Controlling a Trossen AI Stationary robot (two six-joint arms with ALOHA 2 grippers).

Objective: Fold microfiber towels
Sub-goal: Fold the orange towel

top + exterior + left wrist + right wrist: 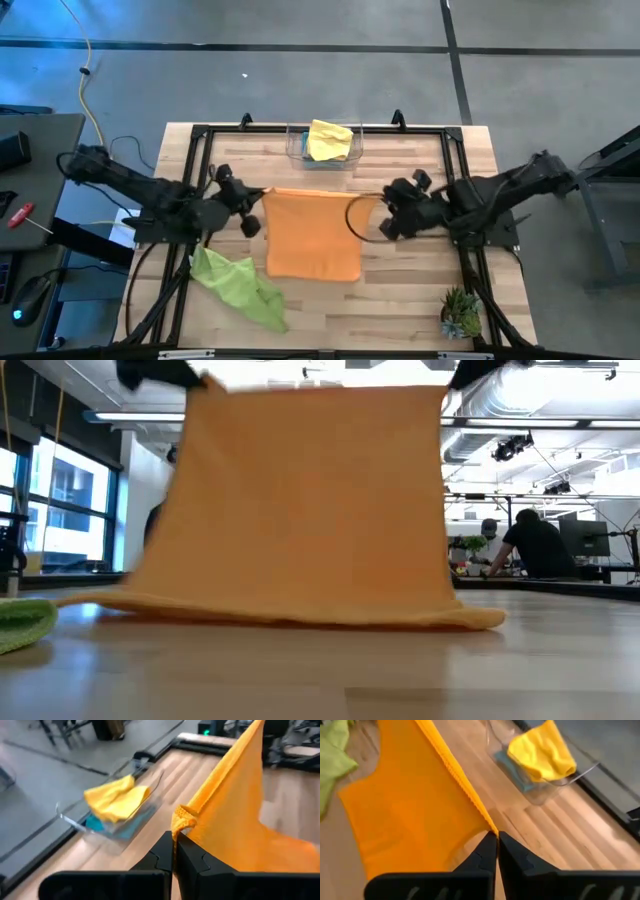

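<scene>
Two robot hands pinch the orange towel (312, 235) by its far corners and hold that edge up off the counter (400, 290), while the near edge lies flat on the wood. From counter height the towel hangs like a curtain, its bottom hem spread on the boards. The left hand (254, 205) is clamped on one raised corner, fingers (165, 857) closed tight on a bunched bit of hem; the right hand (386, 212) is clamped the same way on the opposite corner, the towel's edge running taut away from its fingers (487, 852). Behind the towel, at the counter's far edge, a clear bin (324, 157) holds a yellow towel (330, 140) lying on top of a teal one (95, 823). A lime green towel (238, 285) lies crumpled on the counter near the left arm, at the front. A small spiky plant (460, 312) sits at the front corner on the right arm's side. Beyond the counter, a person in dark clothes (535, 550) leans over a desk in the room.
</scene>
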